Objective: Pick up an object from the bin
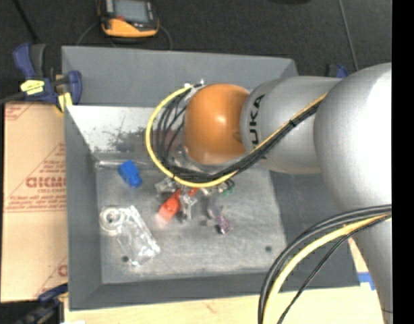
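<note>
A small red-orange piece (168,209) lies near the middle of the grey bin (85,262), just left of the pincer (192,204); whether the pincer is open cannot be told. A blue block (130,174) lies nearby up-left, and a clear plastic piece (129,233) lower left.

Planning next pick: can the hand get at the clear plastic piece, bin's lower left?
Probably yes: the clear plastic piece lies alone, nothing on it; the hand is close beside it.
</note>
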Robot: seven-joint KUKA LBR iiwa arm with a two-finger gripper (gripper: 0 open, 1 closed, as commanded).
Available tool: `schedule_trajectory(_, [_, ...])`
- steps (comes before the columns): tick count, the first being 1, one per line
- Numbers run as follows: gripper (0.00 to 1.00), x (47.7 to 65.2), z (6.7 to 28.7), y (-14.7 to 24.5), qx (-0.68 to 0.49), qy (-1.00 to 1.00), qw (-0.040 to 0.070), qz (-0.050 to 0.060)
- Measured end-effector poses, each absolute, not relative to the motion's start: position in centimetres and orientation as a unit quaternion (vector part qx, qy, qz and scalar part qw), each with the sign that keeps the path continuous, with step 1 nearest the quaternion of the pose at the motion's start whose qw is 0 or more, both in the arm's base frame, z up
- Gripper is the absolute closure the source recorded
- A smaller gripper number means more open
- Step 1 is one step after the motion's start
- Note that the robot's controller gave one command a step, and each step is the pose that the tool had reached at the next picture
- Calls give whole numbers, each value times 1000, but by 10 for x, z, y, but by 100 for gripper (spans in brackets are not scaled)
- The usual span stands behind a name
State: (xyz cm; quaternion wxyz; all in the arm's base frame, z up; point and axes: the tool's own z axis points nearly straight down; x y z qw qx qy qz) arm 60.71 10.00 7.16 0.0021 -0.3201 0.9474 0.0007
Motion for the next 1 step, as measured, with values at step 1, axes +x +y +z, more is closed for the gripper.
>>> schedule_trajectory(1, [100, 635, 225, 97, -308, 951, 7, -2])
